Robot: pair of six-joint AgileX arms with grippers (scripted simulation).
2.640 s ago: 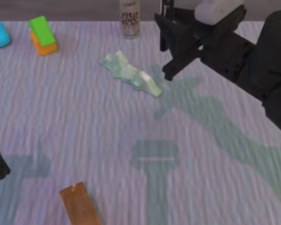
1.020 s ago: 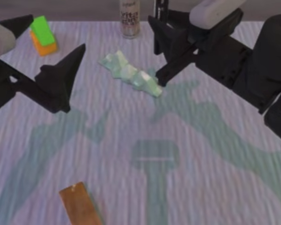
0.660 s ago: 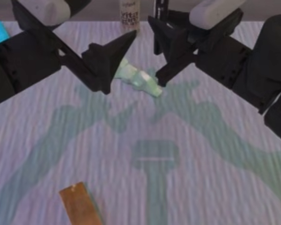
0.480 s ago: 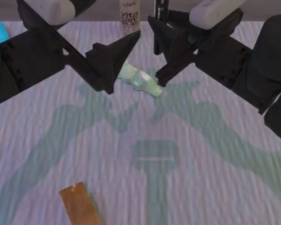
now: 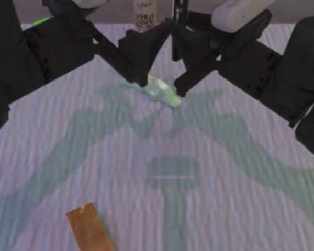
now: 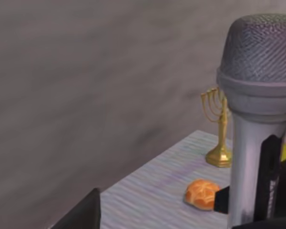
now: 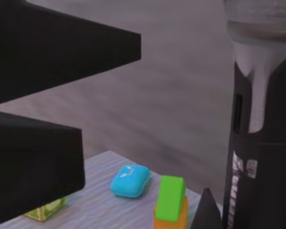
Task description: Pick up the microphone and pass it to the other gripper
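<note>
Top view shows both arms raised above the far edge of the desk, their claws meeting nose to nose near the middle of that edge. The right gripper (image 5: 177, 55) is clamped on the microphone (image 5: 180, 11), of which only a dark sliver of handle shows from above, just beside the speckled bottle (image 5: 145, 15). The wrist views make the hold plain: the microphone (image 6: 253, 109) stands upright with its grey mesh head on top, lifted off the desk, and the black fingers (image 7: 276, 157) of the right claw press against the lower handle. The left gripper (image 5: 142, 60) is spread wide, one finger above and one below in the right wrist view, apart from the handle and not touching it.

The step in hand looks like the approach for the handover. To do it well, the left gripper should come in level so that the handle sits midway between its fingers, on the bare stretch of handle clear of the right claw's fingers rather than on the rounded head, which would likely slip. The right gripper ought to hold firm and steady until the left has closed fully; letting go early risks dropping the microphone onto the pale green crumpled piece (image 5: 163, 92) below.
</note>
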